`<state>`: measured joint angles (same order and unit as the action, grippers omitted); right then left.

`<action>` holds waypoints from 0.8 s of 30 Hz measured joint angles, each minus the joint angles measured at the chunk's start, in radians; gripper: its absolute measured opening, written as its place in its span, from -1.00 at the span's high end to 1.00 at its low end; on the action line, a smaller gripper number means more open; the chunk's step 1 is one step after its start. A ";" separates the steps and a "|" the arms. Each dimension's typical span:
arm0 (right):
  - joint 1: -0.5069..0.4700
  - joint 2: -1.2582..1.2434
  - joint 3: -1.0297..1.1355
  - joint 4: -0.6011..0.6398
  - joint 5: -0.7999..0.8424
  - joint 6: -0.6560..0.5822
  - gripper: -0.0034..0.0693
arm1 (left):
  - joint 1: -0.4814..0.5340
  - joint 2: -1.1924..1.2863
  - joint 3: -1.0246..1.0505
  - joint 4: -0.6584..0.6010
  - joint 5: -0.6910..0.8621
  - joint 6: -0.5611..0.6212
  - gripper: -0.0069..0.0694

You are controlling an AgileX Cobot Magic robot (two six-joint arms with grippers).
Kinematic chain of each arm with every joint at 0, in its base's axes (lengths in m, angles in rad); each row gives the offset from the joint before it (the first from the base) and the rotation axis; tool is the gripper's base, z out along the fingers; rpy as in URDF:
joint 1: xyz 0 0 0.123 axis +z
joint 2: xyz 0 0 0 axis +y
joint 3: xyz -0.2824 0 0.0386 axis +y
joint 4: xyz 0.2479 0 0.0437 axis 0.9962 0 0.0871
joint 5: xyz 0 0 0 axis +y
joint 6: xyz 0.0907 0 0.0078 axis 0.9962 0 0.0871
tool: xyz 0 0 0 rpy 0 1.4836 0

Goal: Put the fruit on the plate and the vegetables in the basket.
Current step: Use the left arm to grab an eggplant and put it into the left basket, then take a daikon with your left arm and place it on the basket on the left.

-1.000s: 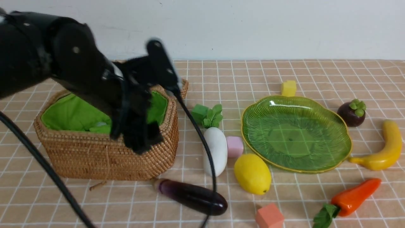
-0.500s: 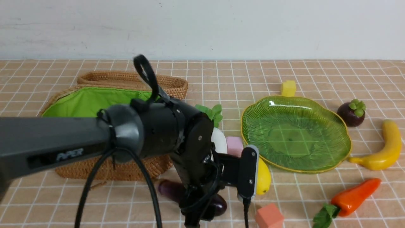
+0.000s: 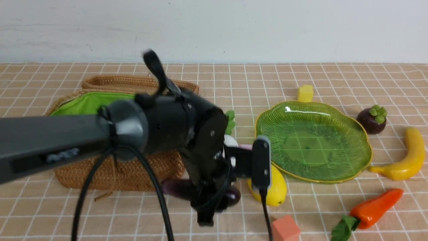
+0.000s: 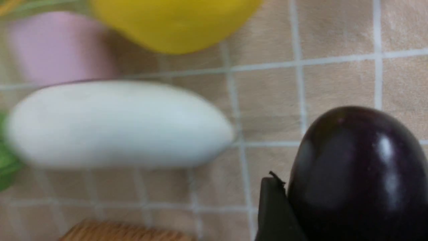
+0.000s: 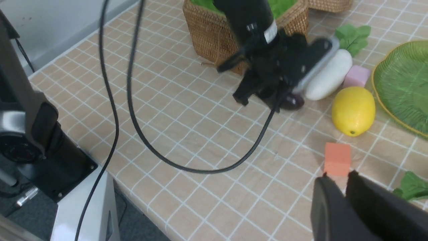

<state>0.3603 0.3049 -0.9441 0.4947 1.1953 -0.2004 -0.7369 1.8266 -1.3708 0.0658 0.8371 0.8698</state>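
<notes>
**Left gripper lifting the eggplant, just in front of the basket**

Front view: the left gripper hangs over the eggplant, which it has lifted off the table, just beside the near wall of the basket. The fingertips show down by the eggplant. The lemon sits between the eggplant and the plate. The mangosteen and banana lie by the right edge, and the carrot is towards the near right corner. The radish peeks out between basket and plate.

Left wrist view: one black finger touches the eggplant's side. The other finger is out of frame, but the eggplant is clamped.

Right wrist view: the right gripper hangs near the orange block, with its fingers together.
</notes>
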 joint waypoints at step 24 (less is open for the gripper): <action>0.000 0.012 0.000 -0.015 -0.316 -0.001 0.61 | 0.406 -0.052 -0.189 0.128 -0.015 -0.394 -0.89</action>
<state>0.3603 0.3164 -0.9441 0.4797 0.8797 -0.2013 -0.3308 1.7749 -1.5596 0.1933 0.8216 0.4760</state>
